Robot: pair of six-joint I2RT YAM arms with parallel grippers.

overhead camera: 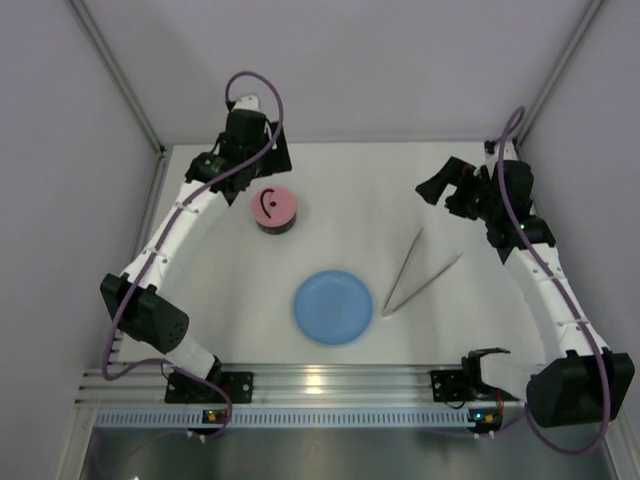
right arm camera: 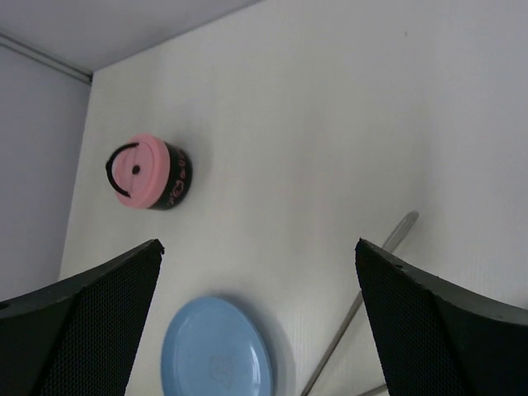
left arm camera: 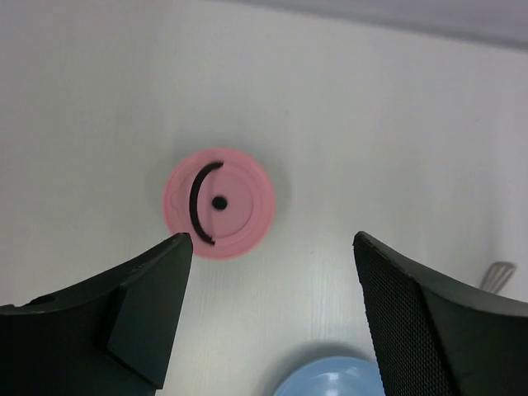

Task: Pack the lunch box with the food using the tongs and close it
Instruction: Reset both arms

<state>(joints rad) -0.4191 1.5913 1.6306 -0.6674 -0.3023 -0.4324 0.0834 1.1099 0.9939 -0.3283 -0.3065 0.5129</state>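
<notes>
The lunch box (overhead camera: 273,209) stands at the back left of the table with its pink lid (left arm camera: 219,204) on it; the dark outer wall shows in the right wrist view (right arm camera: 176,183). The food is out of view. Flat on the table at centre right lie the silver tongs (overhead camera: 420,272), also seen as a slim arm (right arm camera: 357,304). My left gripper (overhead camera: 248,150) hovers high just behind the lunch box, open and empty (left arm camera: 272,239). At the back right, away from the tongs, my right gripper (overhead camera: 450,190) is open and empty as well (right arm camera: 257,244).
A blue plate (overhead camera: 333,307) with nothing on it lies in front of the lunch box, left of the tongs. White walls close in the table at the left, back and right. A metal rail with the arm bases runs along the near edge.
</notes>
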